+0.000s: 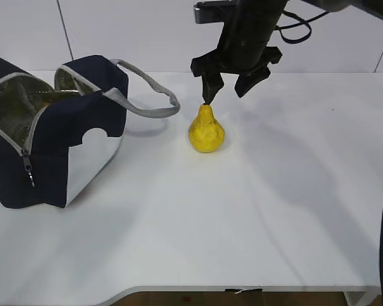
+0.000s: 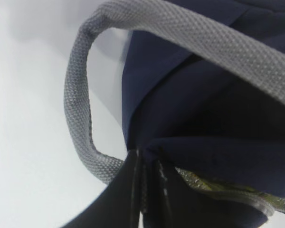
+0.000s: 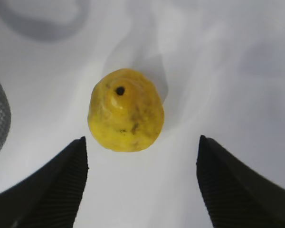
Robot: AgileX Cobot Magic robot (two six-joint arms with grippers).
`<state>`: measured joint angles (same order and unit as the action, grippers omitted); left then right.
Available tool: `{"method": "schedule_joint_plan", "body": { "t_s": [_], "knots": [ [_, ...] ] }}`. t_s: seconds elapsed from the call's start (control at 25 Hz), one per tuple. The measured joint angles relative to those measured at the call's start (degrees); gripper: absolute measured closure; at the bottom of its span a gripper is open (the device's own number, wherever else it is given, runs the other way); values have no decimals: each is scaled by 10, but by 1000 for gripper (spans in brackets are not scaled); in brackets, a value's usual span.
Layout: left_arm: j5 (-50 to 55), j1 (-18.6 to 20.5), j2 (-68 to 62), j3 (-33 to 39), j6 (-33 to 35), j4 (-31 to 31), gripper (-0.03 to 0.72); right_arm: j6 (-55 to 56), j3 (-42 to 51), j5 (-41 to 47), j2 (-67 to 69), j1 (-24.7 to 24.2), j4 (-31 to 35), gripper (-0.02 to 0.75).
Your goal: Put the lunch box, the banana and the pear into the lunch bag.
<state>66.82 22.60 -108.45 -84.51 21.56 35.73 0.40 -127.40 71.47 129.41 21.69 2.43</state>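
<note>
Yellow and lumpy, your pear [image 1: 206, 129] stands upright on the white table [image 1: 242, 217], just right of the open navy lunch bag [image 1: 51, 137] and near its grey handle [image 1: 147, 95]. Your right gripper [image 1: 228, 89] hangs directly above the pear, jaws wide apart, touching nothing. Your left gripper [image 2: 147, 190] is pinched together on the bag's navy fabric beside the handle.

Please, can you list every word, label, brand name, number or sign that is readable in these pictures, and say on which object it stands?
There is no readable text in any of the three views.
Lunch bag: plain navy fabric, white panel, grey handles; no print or label visible.
Pear: no sticker or writing.
Table: bare white, no writing.
Right end effector: black, no visible marking.
</note>
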Motion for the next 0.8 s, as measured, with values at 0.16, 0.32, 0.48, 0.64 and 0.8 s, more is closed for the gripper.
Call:
{"method": "schedule_joint_plan", "body": {
  "t_s": [0.16,0.32,0.48,0.64,0.8],
  "knots": [
    [0,1,0,0,-1,4,673,0,0,0,23,0,12,174],
    [0,1,0,0,-1,6,673,-4,1,-25,29,0,19,174],
    [0,1,0,0,-1,7,673,-11,1,-59,32,0,30,174],
    [0,1,0,0,-1,7,673,-18,1,-69,50,0,34,174],
    [0,1,0,0,-1,8,673,-21,1,-87,66,0,39,174]
  ]
}}
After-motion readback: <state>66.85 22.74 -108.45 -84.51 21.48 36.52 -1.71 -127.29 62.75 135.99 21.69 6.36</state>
